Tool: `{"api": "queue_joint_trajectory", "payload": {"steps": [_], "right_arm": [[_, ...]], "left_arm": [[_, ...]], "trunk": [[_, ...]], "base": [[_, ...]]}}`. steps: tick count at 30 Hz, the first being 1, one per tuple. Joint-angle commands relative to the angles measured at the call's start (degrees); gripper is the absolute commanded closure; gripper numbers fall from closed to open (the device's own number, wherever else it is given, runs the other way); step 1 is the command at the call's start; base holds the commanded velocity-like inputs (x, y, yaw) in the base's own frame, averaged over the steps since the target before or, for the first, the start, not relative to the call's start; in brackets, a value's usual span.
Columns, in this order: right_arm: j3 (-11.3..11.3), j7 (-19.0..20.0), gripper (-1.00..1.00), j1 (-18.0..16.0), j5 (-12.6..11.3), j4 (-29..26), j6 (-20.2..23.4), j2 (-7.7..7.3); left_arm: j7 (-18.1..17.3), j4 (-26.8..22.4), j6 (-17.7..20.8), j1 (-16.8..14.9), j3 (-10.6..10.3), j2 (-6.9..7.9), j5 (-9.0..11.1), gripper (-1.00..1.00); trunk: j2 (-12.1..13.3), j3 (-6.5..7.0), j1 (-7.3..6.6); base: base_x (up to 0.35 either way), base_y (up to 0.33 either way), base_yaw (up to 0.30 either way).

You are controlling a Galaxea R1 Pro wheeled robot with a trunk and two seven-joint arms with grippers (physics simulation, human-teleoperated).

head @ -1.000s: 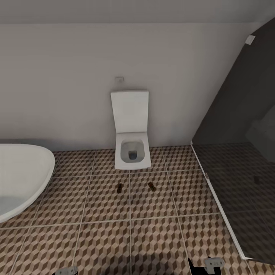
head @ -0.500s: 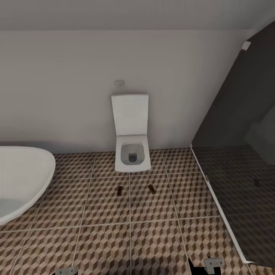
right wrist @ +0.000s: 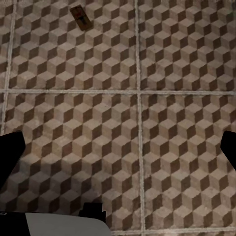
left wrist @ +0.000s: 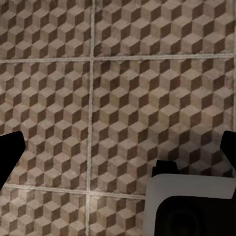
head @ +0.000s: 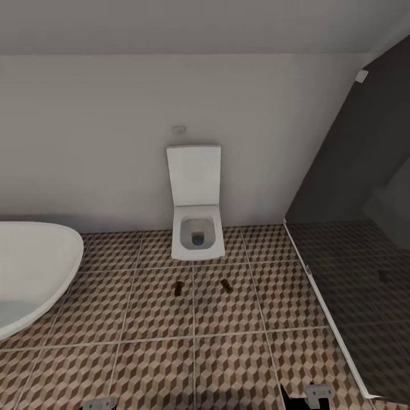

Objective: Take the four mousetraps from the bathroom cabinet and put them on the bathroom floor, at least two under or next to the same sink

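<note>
A home bathroom: white toilet (head: 196,216), bathtub (head: 28,273), glass shower screen (head: 353,228) and cube-patterned floor tiles (head: 171,341).

Two mousetraps lie flat on the bathroom floor (head: 154,319), both in front of a white toilet and apart from each other. Left mousetrap (head: 179,288): small dark-brown board, long side running roughly toward the toilet, close to a grout line. Right mousetrap (head: 226,286): same size, tan-brown, turned at a slant. In the right wrist view one mousetrap (right wrist: 80,17) shows as a tan board with dark metal parts, lying diagonally. Floor tiles are large squares with a brown, beige and white cube print and pale grout.
</note>
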Motion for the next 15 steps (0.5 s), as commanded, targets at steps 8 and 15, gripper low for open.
{"api": "queue_joint_trajectory", "payload": {"steps": [8,15], "right_arm": [[0.3,0.4,-1.0,0.0,-0.6,0.0,-0.2,-0.01],[0.3,0.4,-1.0,0.0,-0.6,0.0,-0.2,-0.01]], "left_arm": [[0.2,0.2,-0.3,-0.1,-0.5,-0.03,0.1,-1.0],[0.2,0.2,-0.3,-0.1,-0.5,-0.03,0.1,-1.0]], "trunk": [[-0.1,0.66,0.03],[-0.1,1.3,0.03]], "base": [[0.0,0.0,0.0],[0.0,0.0,0.0]]}}
